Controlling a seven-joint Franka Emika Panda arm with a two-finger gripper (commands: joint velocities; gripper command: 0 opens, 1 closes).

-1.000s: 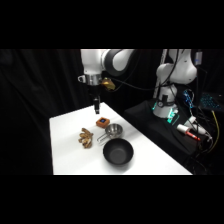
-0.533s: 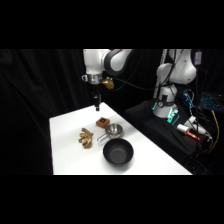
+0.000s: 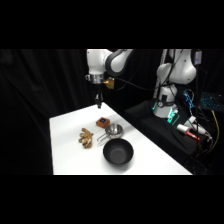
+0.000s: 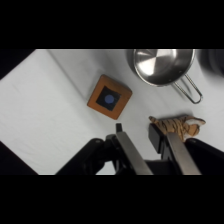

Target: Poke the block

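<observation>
The small flat orange-brown block with a dark blue patch (image 4: 109, 96) is seen on the white worktop (image 4: 45, 105), below and ahead of the raised end effector (image 4: 139, 131), whose fingers are narrowly parted, holding nothing.

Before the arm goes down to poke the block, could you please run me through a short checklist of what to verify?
1. Block in sight and lying flat on the table: ok.
2. Top of the block uncovered: ok.
3. Pincer clear of the block: ok, it hangs well above the table in the side view.
4. Pincer lined up over the block: not ok; in the wrist view the block sits off to one side of the fingertips.
5. Neighbours out of the way: the steel cup lies close beside the block, the striped plush tiger and the black bowl lie apart; cannot tell whether the cup touches it.
</observation>
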